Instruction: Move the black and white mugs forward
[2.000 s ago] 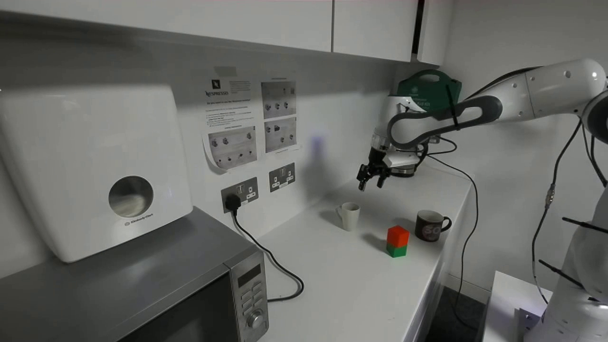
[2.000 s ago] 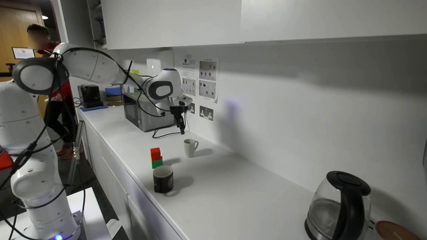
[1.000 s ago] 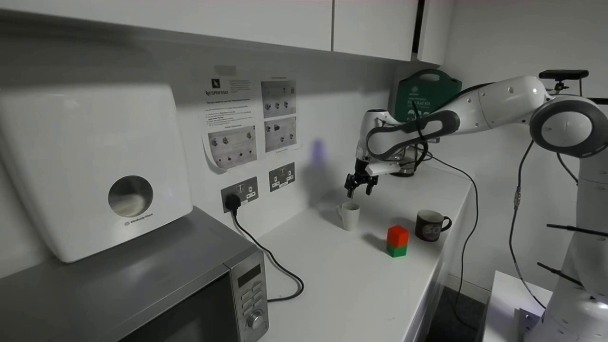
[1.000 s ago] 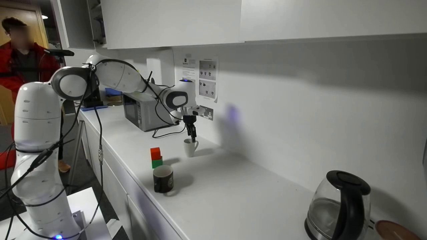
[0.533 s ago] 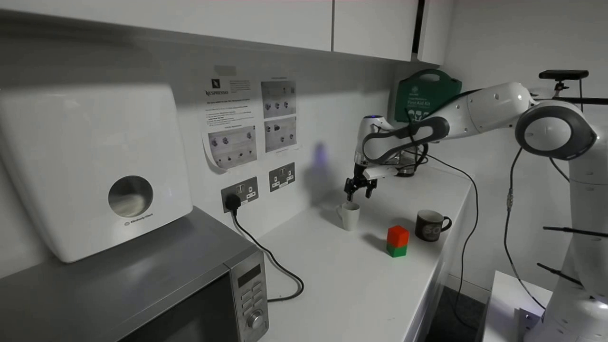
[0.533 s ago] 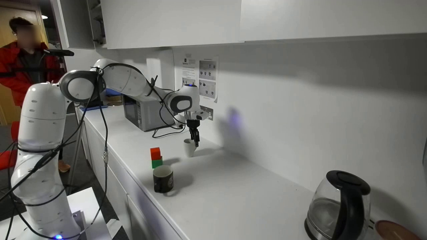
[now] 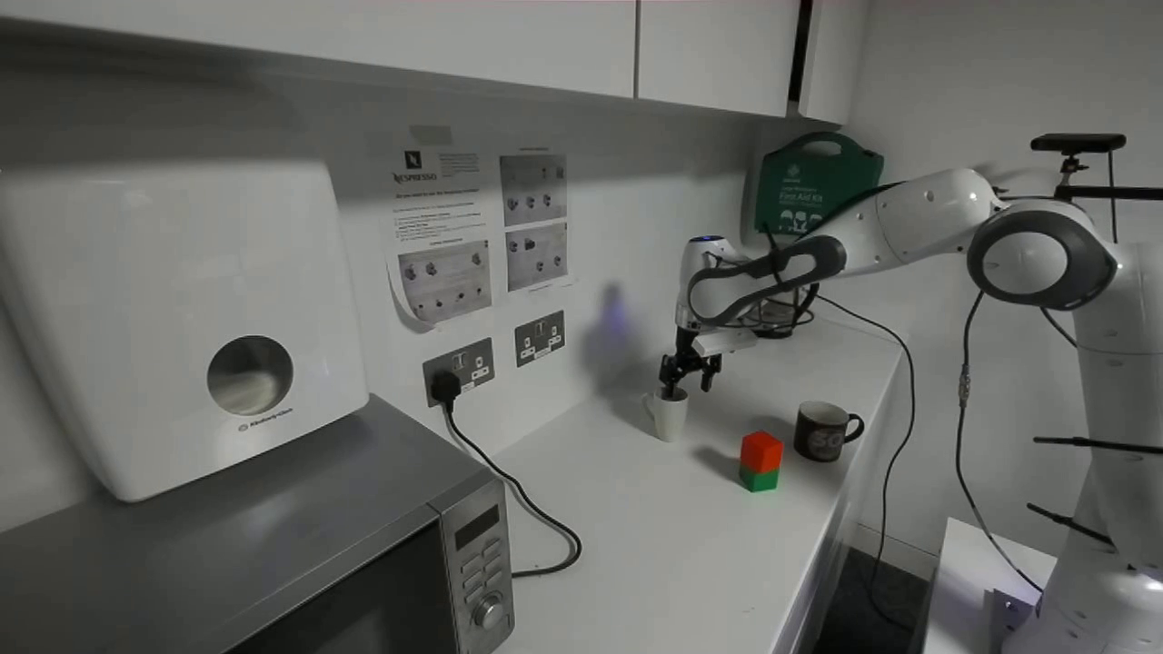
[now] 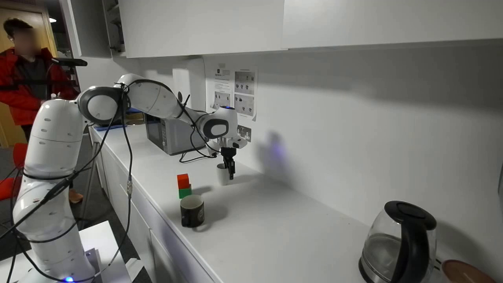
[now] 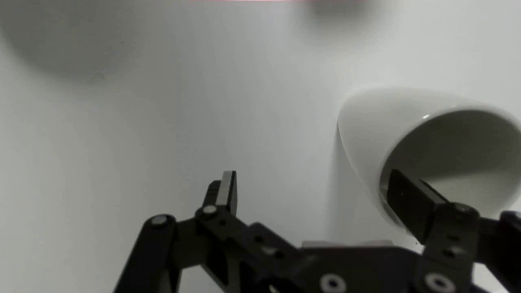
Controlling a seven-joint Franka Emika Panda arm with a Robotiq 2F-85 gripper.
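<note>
Wrist view records the white mug [image 9: 429, 148] at three o'clock on the counter [image 9: 264, 134], one finger [image 9: 417, 203] of the parted, empty gripper [image 9: 313, 179] at its mouth, while in an exterior view the black mug [image 8: 192, 214] stands at seven o'clock from it, its forward move unconfirmed, the white one's judged outstanding.

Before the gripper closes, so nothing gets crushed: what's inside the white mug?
In the mug: one finger, shaded inner wall beyond. The finger covers part; the bottom can't be made out.
</note>
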